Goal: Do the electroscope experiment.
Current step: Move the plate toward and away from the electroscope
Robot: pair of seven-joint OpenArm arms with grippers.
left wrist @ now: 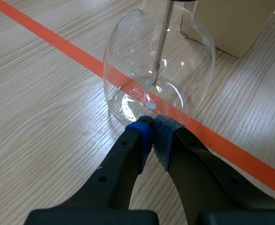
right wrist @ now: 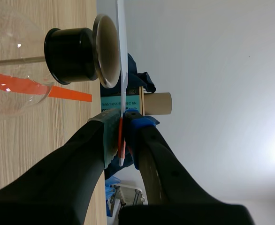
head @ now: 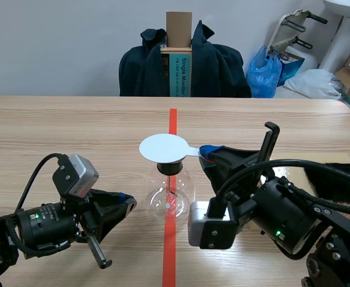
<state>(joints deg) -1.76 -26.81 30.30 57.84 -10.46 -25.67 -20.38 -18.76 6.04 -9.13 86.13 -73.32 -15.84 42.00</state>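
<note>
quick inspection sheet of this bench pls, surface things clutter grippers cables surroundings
surface: wooden table, orange tape line down its middle
job's things: glass flask on the tape line; white disc held just above its top
clutter: black furry cloth at the table's right edge
grippers: left gripper shut on nothing, tips at the flask's base; right gripper shut on the white disc's handle
cables: black cables looping over both arms
surroundings: dark jacket, cardboard box, blue bag beyond the table

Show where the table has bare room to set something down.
The far table, either side of the tape line beyond the white disc, is bare wood. The near half is crowded: glass flask, left gripper, right gripper, dark furry cloth.
</note>
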